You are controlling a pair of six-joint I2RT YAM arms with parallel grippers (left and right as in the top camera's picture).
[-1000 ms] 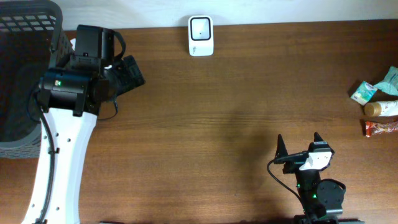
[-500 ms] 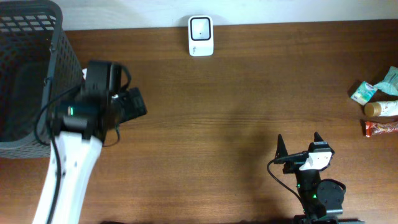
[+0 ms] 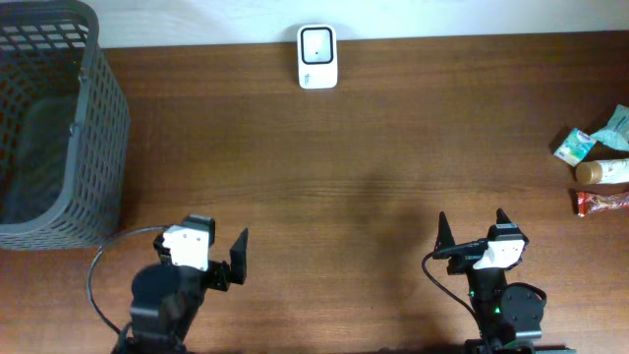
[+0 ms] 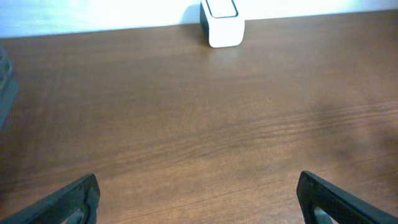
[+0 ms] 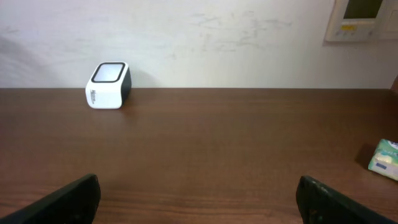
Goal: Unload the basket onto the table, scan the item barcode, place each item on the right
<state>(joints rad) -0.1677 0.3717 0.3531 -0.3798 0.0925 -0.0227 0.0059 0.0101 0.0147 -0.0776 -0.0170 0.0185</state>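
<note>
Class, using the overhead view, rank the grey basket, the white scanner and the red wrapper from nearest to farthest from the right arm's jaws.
1. red wrapper, at the table's right edge.
2. white scanner, at the far edge, near the middle.
3. grey basket, in the far left corner.

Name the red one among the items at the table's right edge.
The wrapped bar, closest to the robot; the brown-capped tube and the greenish packets lie farther back.
</note>
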